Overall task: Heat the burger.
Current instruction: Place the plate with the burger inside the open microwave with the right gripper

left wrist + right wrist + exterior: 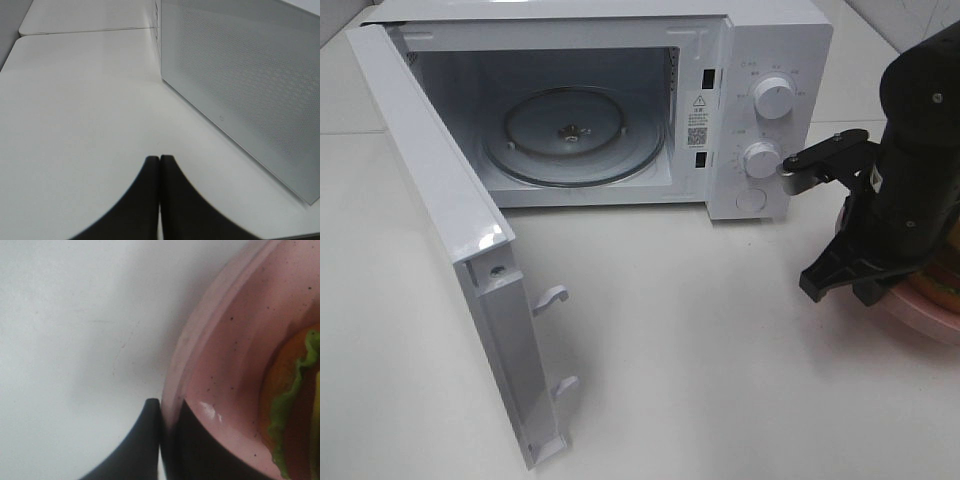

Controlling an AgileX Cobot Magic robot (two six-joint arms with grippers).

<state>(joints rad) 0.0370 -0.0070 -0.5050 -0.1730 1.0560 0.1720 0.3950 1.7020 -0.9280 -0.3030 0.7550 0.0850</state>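
**Pink plate (225,355) clamped at its rim by the right gripper (167,407); burger (295,390) mostly out of sight**

The white table (700,350) is cut off on every side of the high view. The microwave (760,60) is set at the back, with its top edge cropped. Its door (430,200) is swung wide toward the front left. From above only the door's inner face and two latch hooks (552,296) are shown, and the perforated outer face is seen only by the left wrist camera. The cavity is exposed, with the glass turntable (570,135) inside. A broad stretch of tabletop lies open in front of the cavity mouth, between the door's free edge and the right arm (910,180).

The right arm is cropped by the right edge of the high view, and most of the pink plate is covered by it. Only a slice of rim is seen beneath, to the right of the control panel. Whether the plate is resting on the table or raised cannot be told. The burger cannot be made out with certainty from above. In the right wrist view it is seen on the plate, cut off by the frame and blurred, as an orange-brown bun edge and a frill of green lettuce (285,410).

The right gripper's fingers are closed on the plate rim, one outside and one inside. The left gripper (160,157) is not seen from above. Its fingers are pressed together with nothing between them, over the table beside the door's outer face.
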